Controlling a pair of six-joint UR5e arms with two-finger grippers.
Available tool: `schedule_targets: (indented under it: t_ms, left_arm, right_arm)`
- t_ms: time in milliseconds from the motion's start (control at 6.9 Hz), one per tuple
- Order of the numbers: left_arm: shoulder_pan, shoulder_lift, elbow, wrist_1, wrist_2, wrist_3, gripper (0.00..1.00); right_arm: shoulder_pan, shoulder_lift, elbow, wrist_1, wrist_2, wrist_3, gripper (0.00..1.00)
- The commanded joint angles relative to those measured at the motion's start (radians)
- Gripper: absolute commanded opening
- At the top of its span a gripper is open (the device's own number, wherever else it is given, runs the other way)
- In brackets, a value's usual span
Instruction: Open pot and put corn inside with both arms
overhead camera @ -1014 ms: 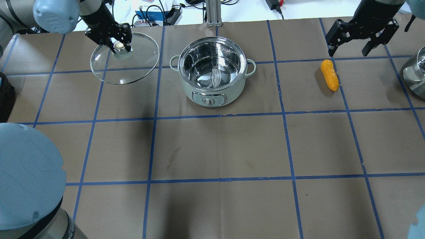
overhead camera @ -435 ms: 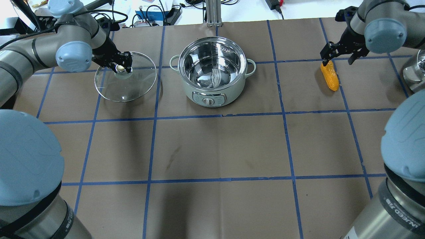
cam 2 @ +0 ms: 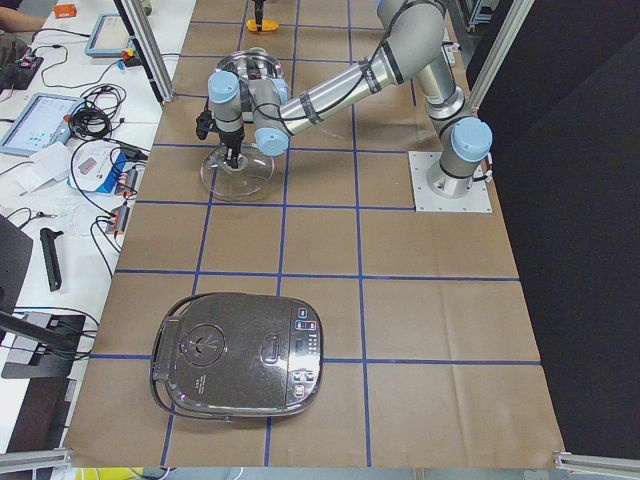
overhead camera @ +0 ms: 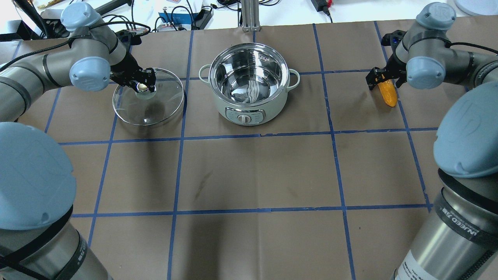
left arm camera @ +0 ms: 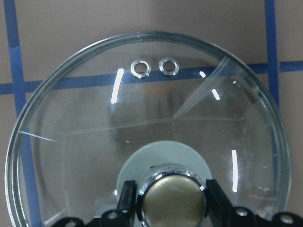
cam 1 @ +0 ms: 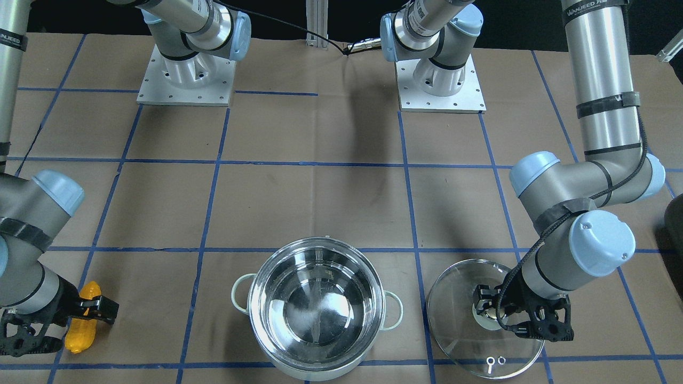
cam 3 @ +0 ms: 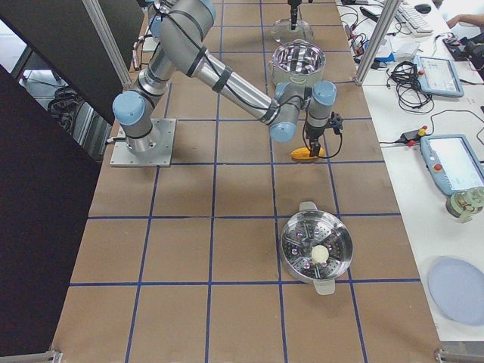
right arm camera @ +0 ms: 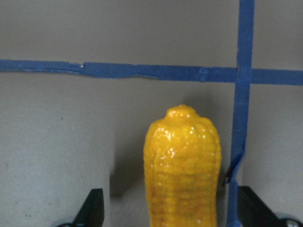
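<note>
The steel pot [overhead camera: 249, 83] stands open at the far middle of the table, its inside empty; it also shows in the front view [cam 1: 317, 312]. The glass lid [overhead camera: 149, 103] sits low to the pot's left. My left gripper [overhead camera: 142, 86] is shut on the lid's brass knob [left arm camera: 171, 201]. The yellow-orange corn [overhead camera: 389, 95] lies on the table right of the pot. My right gripper [overhead camera: 383, 79] is open and down over the corn's far end. In the right wrist view its fingers [right arm camera: 94, 210] stand on either side of the corn [right arm camera: 182, 165] without touching it.
A closed rice cooker [cam 2: 240, 355] sits at the table's left end. A steamer pot [cam 3: 316, 249] stands at the right end near a blue plate [cam 3: 457, 291]. Cables and devices [overhead camera: 183, 15] lie beyond the far edge.
Both arms came down. The left lowered the lid toward the table left of the pot. The right gripper dropped from above the corn to straddle its far end.
</note>
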State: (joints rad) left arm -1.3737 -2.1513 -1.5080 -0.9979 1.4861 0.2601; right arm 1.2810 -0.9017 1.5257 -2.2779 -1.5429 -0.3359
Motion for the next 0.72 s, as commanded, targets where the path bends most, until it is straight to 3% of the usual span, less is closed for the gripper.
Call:
schedule_targets:
  t_ms: [0, 145, 435, 580]
  left_arm:
    - [0.001, 0.013, 0.000, -0.011, 0.006, 0.002, 1.00]
    - [-0.001, 0.048, 0.011, -0.062, 0.010, -0.001, 1.00]
    - [-0.036, 0.208, 0.026, -0.271, 0.013, -0.007, 1.00]
    - [-0.069, 0.319, 0.028, -0.400, 0.013, -0.008, 1.00]
  right_arm:
    - [0.000, -0.002, 0.004, 0.001, 0.001, 0.006, 0.40]
    - [0.000, -0.008, 0.004, 0.006, -0.003, 0.012, 0.13]
    - [0.000, -0.031, -0.027, 0.064, -0.008, 0.024, 0.08]
    - [0.018, -0.101, -0.062, 0.162, 0.001, 0.090, 0.08]
